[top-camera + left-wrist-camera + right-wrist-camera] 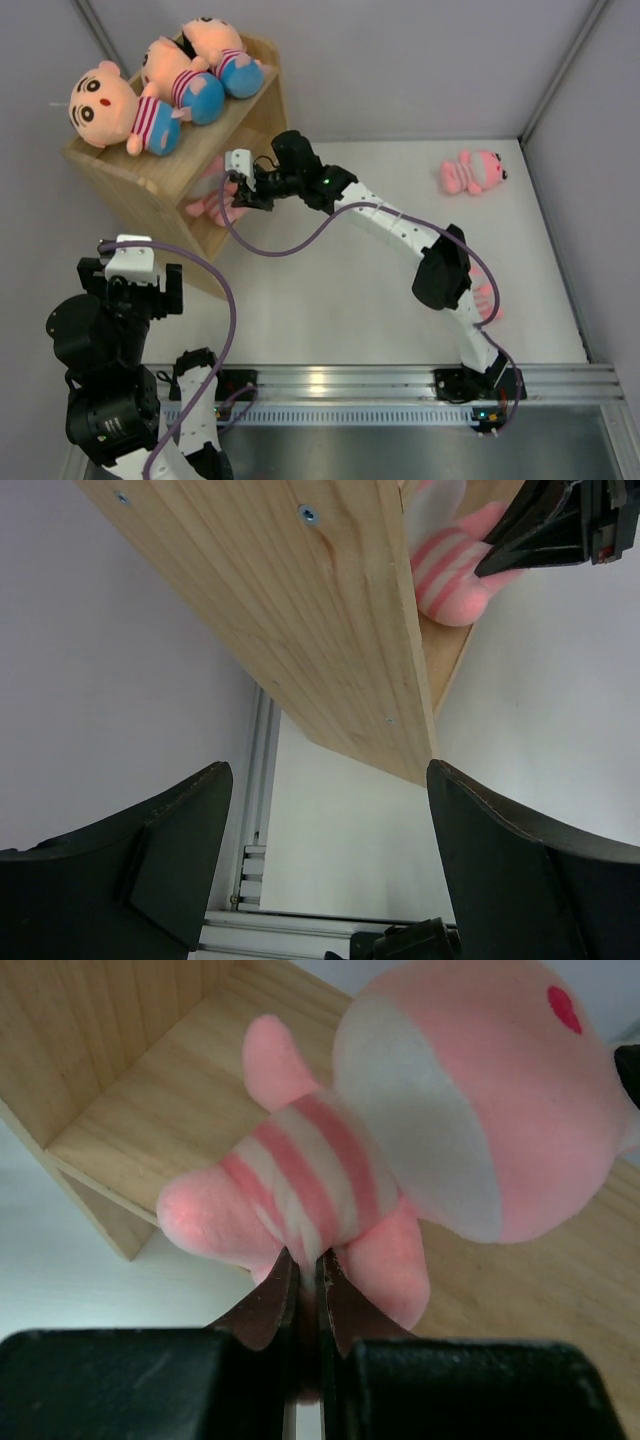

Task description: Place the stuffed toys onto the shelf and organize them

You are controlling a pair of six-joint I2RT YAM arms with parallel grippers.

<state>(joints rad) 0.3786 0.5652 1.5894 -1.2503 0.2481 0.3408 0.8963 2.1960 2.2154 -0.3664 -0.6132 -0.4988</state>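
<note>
Upper left: shelf (128, 188), three boy dolls (172, 78) atop; right claw (237, 192) with pink plush (205, 202) at opening. Upper right: pink animal (472, 172) on desk (340, 300).

The light-wood two-tier shelf (150, 190) stands far left on the white table (330, 300). Three striped-shirt plush boy dolls (175, 75) lie on its top. One pink striped-belly plush animal (210, 195) is inside the shelf, beneath them. A second animal (472, 172) lies far right, and a third animal (487, 300) lies near right.

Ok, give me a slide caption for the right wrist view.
Right hand pinched shut on a pink striped plush animal at the open front of the wooden shelf.
</note>
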